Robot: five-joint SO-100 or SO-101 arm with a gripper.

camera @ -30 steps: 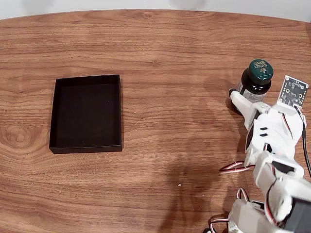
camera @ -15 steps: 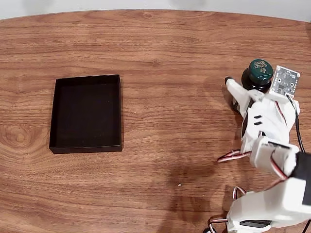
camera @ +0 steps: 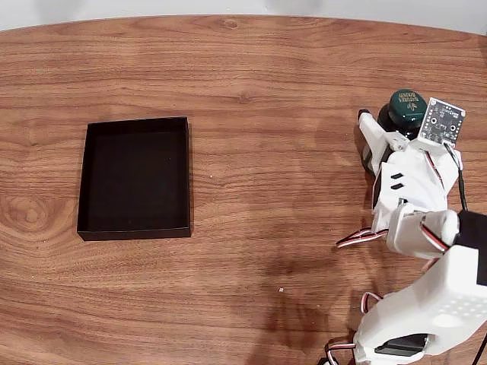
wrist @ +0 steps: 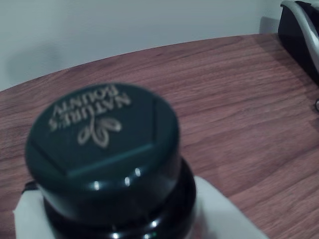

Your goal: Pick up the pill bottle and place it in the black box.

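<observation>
At the right edge of your table: the pill bottle (camera: 405,108) stands upright on the wood, its round green cap facing up at the fixed camera.
Bottle up close: your wrist view has the pill bottle (wrist: 107,154) filling the lower left, the cap's pale lettering reading upside down, the dark glass neck below it and white gripper fingers on both sides at the bottom edge.
Gripper: your gripper (camera: 380,122) sits right at the bottle; one white finger with a dark tip (camera: 370,131) lies along the bottle's left side in the fixed view, and the rest of the jaw is hidden behind the small camera board (camera: 442,122) and the bottle itself.
Grip state: you cannot tell from either view whether the fingers are spread or closed on the glass; the visible fingers look just beside the bottle, with contact unclear.
Wrist-view corner: a dark object (wrist: 301,35) enters at the top right, apart from the cap.
Black box: the black box (camera: 135,177) lies flat on the left half of the table, well apart from bottle and arm.
Table: brown wood grain (camera: 266,91) across the fixed view.
Arm: your white arm (camera: 422,220) rises from the lower right corner toward the bottle.
</observation>
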